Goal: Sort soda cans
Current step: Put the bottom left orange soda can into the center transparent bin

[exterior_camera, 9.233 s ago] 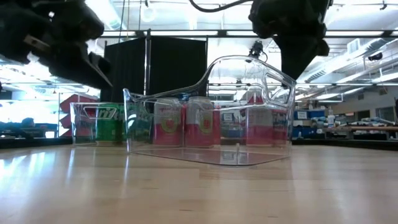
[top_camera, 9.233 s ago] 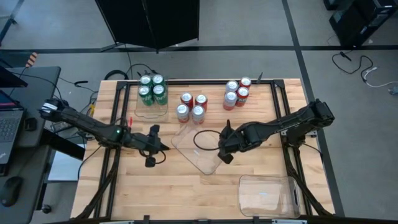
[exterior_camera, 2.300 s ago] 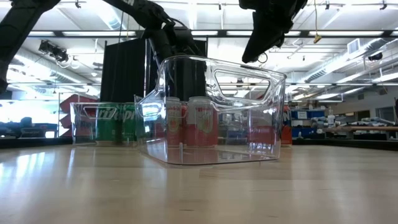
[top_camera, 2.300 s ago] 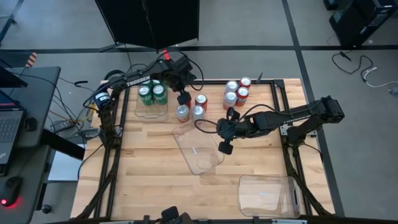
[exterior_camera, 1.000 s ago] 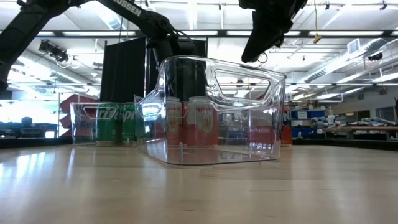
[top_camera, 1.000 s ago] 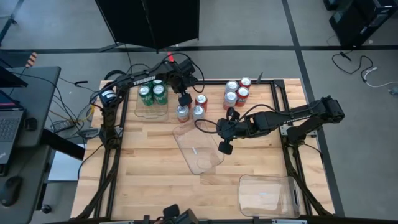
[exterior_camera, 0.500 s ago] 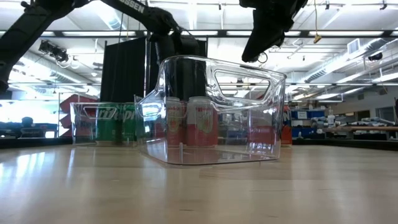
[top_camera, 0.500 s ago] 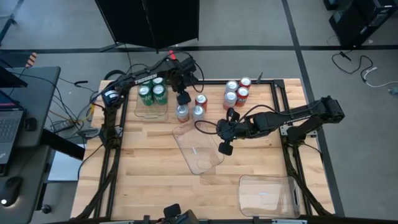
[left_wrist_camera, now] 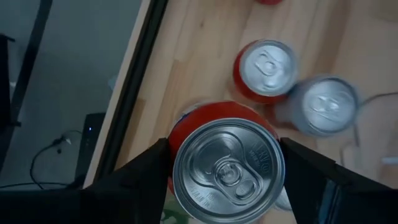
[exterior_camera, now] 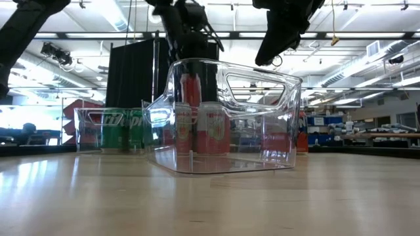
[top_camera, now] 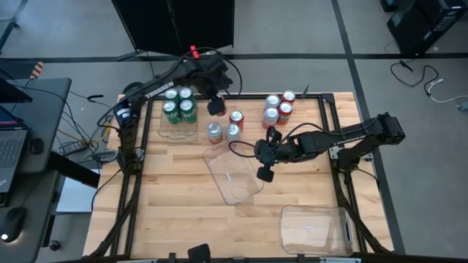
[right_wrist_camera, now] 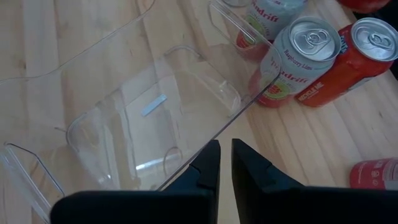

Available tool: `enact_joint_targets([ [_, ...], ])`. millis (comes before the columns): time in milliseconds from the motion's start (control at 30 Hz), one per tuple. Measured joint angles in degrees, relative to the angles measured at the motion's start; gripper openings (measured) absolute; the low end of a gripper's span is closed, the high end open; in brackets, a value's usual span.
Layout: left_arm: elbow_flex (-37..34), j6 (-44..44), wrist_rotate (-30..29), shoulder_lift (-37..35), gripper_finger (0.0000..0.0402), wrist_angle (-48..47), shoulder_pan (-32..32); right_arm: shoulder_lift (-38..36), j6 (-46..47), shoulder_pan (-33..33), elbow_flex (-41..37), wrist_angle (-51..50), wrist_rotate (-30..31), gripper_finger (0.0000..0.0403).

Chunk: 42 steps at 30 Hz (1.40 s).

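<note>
My left gripper (top_camera: pixel 216 107) is shut on a red soda can (left_wrist_camera: pixel 228 165) and holds it above the table's far middle; in the low view the can (exterior_camera: pixel 190 88) shows raised, behind the clear tray. Below it stand two silver cans (top_camera: pixel 213 131) and a red one (top_camera: pixel 236 117). Several green cans (top_camera: pixel 179 109) sit in a clear tray at the far left. More red and silver cans (top_camera: pixel 278 108) stand at the far right. My right gripper (right_wrist_camera: pixel 225 163) is nearly shut on nothing, just over the rim of an empty clear tray (top_camera: pixel 232 174) at mid-table. My left gripper pinches the red can's side wall (left_wrist_camera: pixel 186 127) just under its top rim, one finger (left_wrist_camera: pixel 140 177) on each side. The fingers come from above, slanting down. The can hangs about upright, lifted clear of the table. My right gripper is just above the top rim (right_wrist_camera: pixel 231 127) of the clear tray's right-hand wall, the one with the handle opening, with nothing between its two fingers. The fingers slant down from the table's right side. The tray's bottom (exterior_camera: pixel 230 167) lies on the table.
A second empty clear tray (top_camera: pixel 314 228) lies at the near right corner. Bare wood runs along the near left and the middle of the table. A black cable loops beside my right gripper (top_camera: pixel 238 164). The table's dark frame rails run along its edges.
My left gripper has risen with the red can, which has come up off the table from beside the silver cans and now hangs clear above them. My right gripper and the clear tray have shifted a little.
</note>
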Motion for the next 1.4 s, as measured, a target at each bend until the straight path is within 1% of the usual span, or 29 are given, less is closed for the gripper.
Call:
enact_joint_targets([
  [400,-0.41,-0.31,0.24,-8.9,0.0252,-3.55,-5.88,0.0,-0.2,-1.06,0.0,0.02,0.02,0.0028],
  [567,-0.42,-1.2,-0.01,-11.32,0.0252,-6.34,-9.96,0.0,-0.38,-1.57,0.0,0.0,0.01,0.0028],
  [633,-0.42,-1.36,0.63,-11.86,0.0252,-6.85,-11.75,0.0,-0.42,-1.68,0.0,-0.02,0.02,0.0028],
  [800,-1.7,-0.81,5.0,-11.88,0.0252,-7.66,-16.01,0.0,-0.42,-1.75,0.0,-0.47,-0.31,0.0028],
  [900,-4.65,-0.22,5.73,-11.92,0.0252,-8.12,-18.79,0.0,-0.42,-1.75,0.0,-0.54,-0.33,0.0028],
  [1033,-10.56,1.57,5.7,-11.87,0.0252,-7.12,-22.11,0.0,-0.42,-1.75,0.0,-0.93,-0.35,0.0028],
  [1233,-20.68,4.38,4.64,-11.86,0.0252,0.41,-24.96,0.0,-0.31,-1.75,0.0,-1.18,-0.37,0.0028],
  [1400,-27.31,5.18,4.23,-11.88,0.0252,5.06,-25.1,0.0,-0.23,-1.75,0.0,-1.2,-0.42,0.0028],
])
